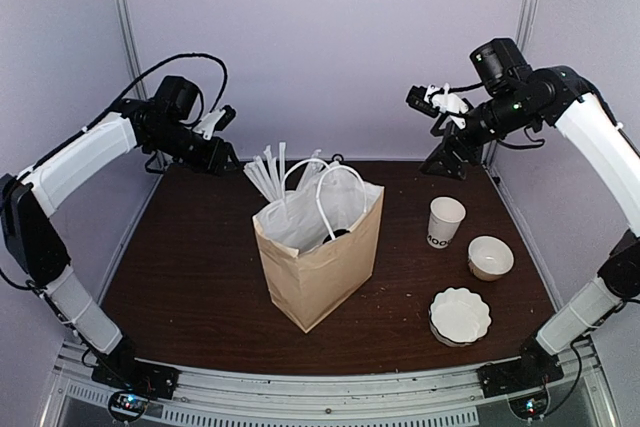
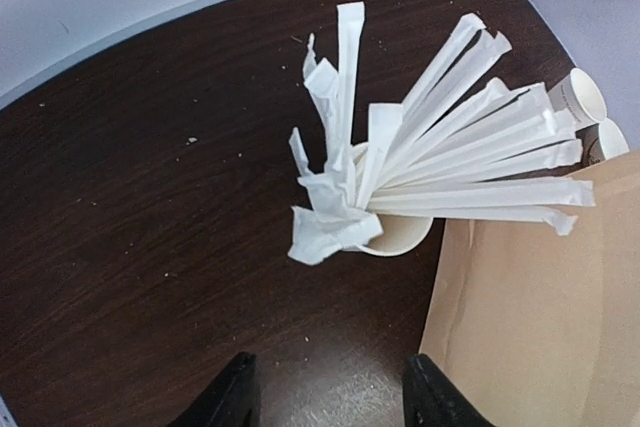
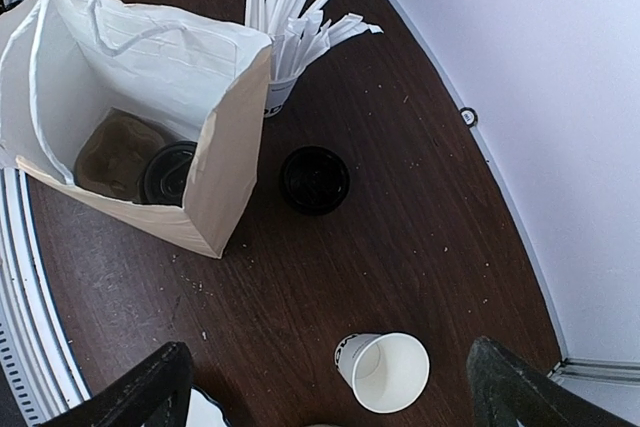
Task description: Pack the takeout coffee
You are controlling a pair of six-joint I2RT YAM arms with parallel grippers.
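The brown table [image 1: 200, 277] has a paper bag [image 1: 318, 257] standing in the middle. The takeout coffee [image 3: 167, 172] looks to be inside the bag, though only its black lid shows. The left gripper [image 2: 335, 392] and right gripper [image 3: 325, 359] hang wide apart, holding nothing. I think packing is nearly done. Next, reach for a straw with the left gripper.

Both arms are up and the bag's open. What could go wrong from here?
1. One black lid shows inside the paper bag, and a second black lid sits on the table beside it: easy to confuse.
2. The white handles arch over the bag's mouth and could snag anything lowered in.
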